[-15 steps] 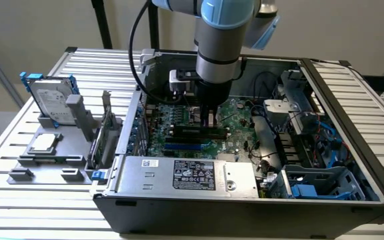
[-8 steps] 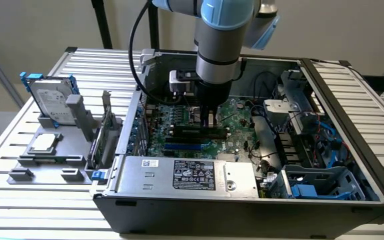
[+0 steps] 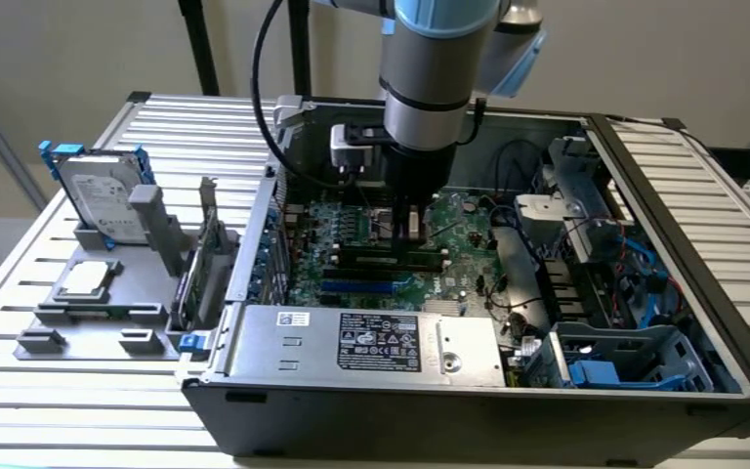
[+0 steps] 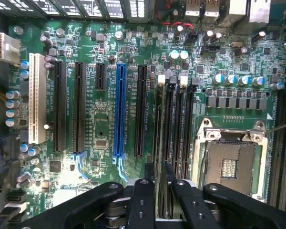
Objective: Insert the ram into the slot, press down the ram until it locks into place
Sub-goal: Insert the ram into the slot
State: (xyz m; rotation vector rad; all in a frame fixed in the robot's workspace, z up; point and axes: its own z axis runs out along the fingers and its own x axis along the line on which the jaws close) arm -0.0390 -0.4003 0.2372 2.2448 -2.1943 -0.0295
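Evidently the work stands at the seating stage: the tool [image 3: 409,233] reaches straight down into the open computer case [image 3: 479,410], which sits on the slatted tabletop [image 3: 75,401]. Its two fingers [image 4: 141,200] are drawn close together with the ram [image 3: 375,257] standing edge-on between them, so I judge the tool part open rather than closed on the ram. Taking the square metal processor socket [image 4: 229,164] as the mark, the bank of black memory sockets lies just beside it, between it and the blue slot [image 4: 119,112]. The slot [image 4: 163,124] in question seems to be on the side of that bank away from the processor socket, though exactly which of the alike sockets it is I cannot tell. The ram lies directly under the tool, not off to any side. Its long axis runs parallel to the slot and to the near edge of the processor socket, so the two are lined up lengthwise. In the exterior view a green strip sits low along the sockets beneath the fingers, touching or just entering the slot. Whether the end clips have closed is too small to tell, so I would not count it locked.
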